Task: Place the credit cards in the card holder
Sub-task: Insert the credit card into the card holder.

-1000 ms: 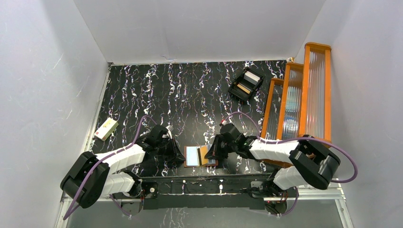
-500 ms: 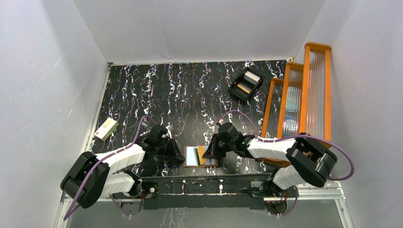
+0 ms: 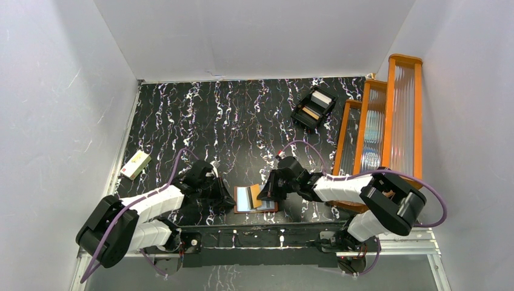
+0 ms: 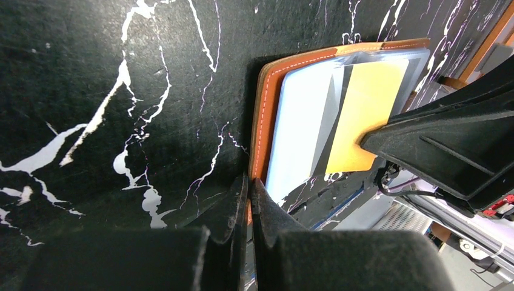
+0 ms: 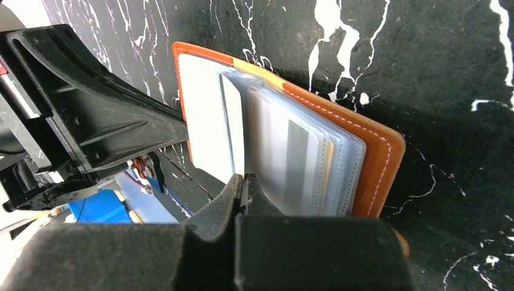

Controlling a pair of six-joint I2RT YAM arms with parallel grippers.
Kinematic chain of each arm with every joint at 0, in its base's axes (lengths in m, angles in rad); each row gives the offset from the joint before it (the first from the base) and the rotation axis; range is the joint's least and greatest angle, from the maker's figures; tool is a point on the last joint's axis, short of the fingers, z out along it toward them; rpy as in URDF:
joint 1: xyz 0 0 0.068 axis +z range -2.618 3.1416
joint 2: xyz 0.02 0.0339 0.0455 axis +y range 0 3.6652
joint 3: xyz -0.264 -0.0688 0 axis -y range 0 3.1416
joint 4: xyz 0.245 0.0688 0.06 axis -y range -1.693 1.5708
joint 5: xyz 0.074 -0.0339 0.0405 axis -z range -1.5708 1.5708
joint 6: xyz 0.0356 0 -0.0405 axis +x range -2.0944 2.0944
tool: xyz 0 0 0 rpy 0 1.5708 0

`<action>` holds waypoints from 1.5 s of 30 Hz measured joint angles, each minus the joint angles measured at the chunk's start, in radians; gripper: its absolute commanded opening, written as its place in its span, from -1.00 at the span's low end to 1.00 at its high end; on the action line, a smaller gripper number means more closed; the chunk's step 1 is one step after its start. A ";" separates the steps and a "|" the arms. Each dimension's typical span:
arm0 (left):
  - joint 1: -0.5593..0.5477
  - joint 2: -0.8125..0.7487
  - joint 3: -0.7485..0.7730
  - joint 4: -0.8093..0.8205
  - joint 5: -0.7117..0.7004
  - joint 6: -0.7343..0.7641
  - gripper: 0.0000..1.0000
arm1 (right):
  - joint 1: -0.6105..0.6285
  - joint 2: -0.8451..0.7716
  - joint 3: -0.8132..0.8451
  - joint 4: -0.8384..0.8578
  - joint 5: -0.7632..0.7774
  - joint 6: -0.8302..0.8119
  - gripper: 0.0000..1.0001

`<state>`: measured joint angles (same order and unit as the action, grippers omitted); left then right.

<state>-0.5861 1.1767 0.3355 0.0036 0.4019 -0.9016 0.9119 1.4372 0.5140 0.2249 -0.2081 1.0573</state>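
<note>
There's the left gripper [image 4: 248, 185] pinched onto the open card holder [image 4: 262, 121], pinning its cover to the tabletop [image 3: 242, 121], and the right gripper [image 5: 244, 180] clamped on the yellow card [image 4: 363, 109] by its outer edge: thin, stiff, slick, probably quick to slip.

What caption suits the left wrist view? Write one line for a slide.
Left fingers pinch the edge of the open card holder while right fingers hold a yellow card over its pockets.

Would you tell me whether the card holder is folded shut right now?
No, the card holder lies spread open, its clear pockets showing.
</note>
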 measured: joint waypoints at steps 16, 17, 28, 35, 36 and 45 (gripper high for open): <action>0.002 -0.010 -0.016 0.019 0.002 -0.027 -1.00 | 0.014 0.018 0.098 -0.185 0.072 -0.027 -0.24; 0.002 -0.010 -0.016 0.019 0.002 -0.027 -1.00 | 0.015 0.018 0.103 -0.195 0.075 -0.031 -0.23; 0.002 -0.011 -0.018 0.021 0.003 -0.038 -1.00 | 0.058 0.066 0.187 -0.276 0.108 -0.076 -0.24; 0.002 -0.022 -0.026 0.022 0.006 -0.045 -1.00 | 0.099 0.142 0.250 -0.272 0.106 -0.098 -0.26; 0.002 -0.026 -0.028 0.022 0.006 -0.045 -1.00 | 0.102 0.151 0.253 -0.268 0.103 -0.100 -0.26; 0.002 -0.050 -0.034 0.016 0.007 -0.052 -1.00 | 0.117 0.179 0.275 -0.258 0.093 -0.120 -0.24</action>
<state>-0.5846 1.1271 0.3019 0.0200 0.4091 -0.9535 1.0290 1.6157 0.7891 -0.0330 -0.1150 0.9371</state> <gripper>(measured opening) 0.010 0.373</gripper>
